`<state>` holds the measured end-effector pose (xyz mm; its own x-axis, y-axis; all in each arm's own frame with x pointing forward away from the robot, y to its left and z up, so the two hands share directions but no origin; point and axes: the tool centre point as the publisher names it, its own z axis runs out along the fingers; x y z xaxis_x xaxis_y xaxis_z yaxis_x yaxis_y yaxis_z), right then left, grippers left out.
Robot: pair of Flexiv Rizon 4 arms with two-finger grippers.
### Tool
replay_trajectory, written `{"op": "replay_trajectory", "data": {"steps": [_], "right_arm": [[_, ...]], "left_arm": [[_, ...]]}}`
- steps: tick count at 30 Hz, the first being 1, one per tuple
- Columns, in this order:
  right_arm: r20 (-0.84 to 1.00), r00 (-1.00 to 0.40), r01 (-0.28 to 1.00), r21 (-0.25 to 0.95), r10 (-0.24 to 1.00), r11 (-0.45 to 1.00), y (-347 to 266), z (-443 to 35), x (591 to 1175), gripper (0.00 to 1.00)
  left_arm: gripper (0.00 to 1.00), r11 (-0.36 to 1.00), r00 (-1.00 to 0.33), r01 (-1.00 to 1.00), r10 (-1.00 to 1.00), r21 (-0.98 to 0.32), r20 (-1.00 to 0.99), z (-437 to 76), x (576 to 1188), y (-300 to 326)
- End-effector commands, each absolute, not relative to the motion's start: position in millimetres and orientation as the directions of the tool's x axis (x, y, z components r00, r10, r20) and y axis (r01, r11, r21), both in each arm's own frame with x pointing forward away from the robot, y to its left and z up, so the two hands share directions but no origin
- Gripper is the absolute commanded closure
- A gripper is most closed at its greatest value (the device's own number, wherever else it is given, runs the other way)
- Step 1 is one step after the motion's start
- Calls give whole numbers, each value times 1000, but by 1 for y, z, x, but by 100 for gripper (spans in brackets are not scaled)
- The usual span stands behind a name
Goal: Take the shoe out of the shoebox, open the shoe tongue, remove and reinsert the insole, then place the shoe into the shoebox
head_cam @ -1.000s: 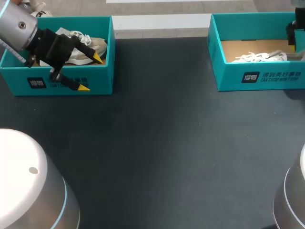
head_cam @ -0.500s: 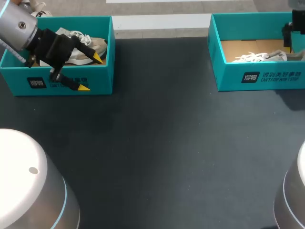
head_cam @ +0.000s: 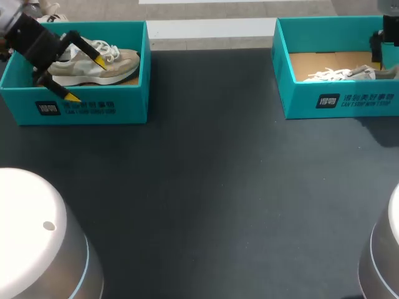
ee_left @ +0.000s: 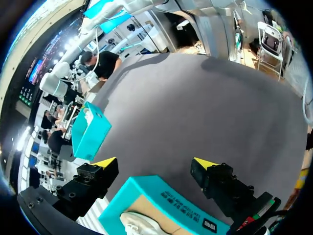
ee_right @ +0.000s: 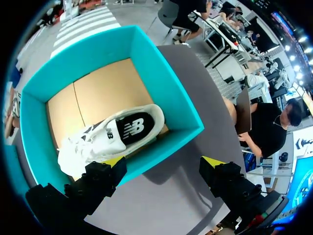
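Observation:
A beige and white sneaker point(head_cam: 93, 62) lies on its sole in the left teal shoebox point(head_cam: 93, 107). My left gripper point(head_cam: 86, 79) hangs open above that box's front wall, one yellow tip over the shoe and one over the wall's outer face. Seen from the left wrist, the left gripper point(ee_left: 155, 162) holds nothing, with the box wall point(ee_left: 161, 196) and a bit of the shoe point(ee_left: 134, 223) below it. A white shoe point(ee_right: 112, 139) with a black insole lies in the right shoebox point(ee_right: 178, 105). My right gripper point(ee_right: 164, 160) hovers open above that box's edge, touching nothing.
Dark table surface point(head_cam: 212, 174) stretches between the two boxes. The right shoebox point(head_cam: 340, 103) stands at the far right with its white shoe point(head_cam: 340, 73) inside, and my right arm point(head_cam: 383, 40) shows at its far corner. The far teal box point(ee_left: 90, 134) shows ahead of the left gripper.
My left gripper has moved left and back along the box, uncovering the sneaker. It stays open. The right arm has hardly moved.

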<state>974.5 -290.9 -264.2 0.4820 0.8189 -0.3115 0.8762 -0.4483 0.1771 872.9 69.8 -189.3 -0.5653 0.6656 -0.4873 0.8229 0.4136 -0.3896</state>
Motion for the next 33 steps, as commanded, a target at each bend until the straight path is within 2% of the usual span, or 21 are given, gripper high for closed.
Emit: {"op": "replay_trajectory", "data": {"steps": [1,11,12,13,14,15,18,22,29,33], "right_arm": [[-309,483,875,179,819,-449,-291,-265,974,0],[-309,483,875,179,819,-449,-291,-265,974,0],[-309,483,875,179,819,-449,-291,-265,974,0],[-309,483,875,179,819,-449,-291,-265,974,0],[-309,483,875,179,819,-449,-291,-265,974,0],[-309,483,875,179,819,-449,-291,-265,974,0],[-309,483,875,179,819,-449,-291,-265,974,0],[-309,483,875,179,819,-449,-291,-265,974,0],[-309,483,875,179,819,-449,-291,-265,974,0],[-309,483,875,179,819,-449,-291,-265,974,0]], "left_arm": [[0,178,-200,978,950,-110,-240,-184,886,71],[0,178,-200,978,950,-110,-240,-184,886,71],[0,129,-143,989,958,-74,-247,-186,889,74],[0,32,-53,993,979,-111,-198,-188,895,81],[0,-27,24,1000,986,-13,-167,-193,900,86],[0,-82,85,996,986,25,-143,-195,905,92],[0,-189,192,981,975,40,-115,-197,928,108],[0,-211,213,974,977,79,-16,-206,956,124],[0,-213,212,972,977,102,14,-210,998,146],[0,-213,212,972,977,102,14,-210,998,146]]}}
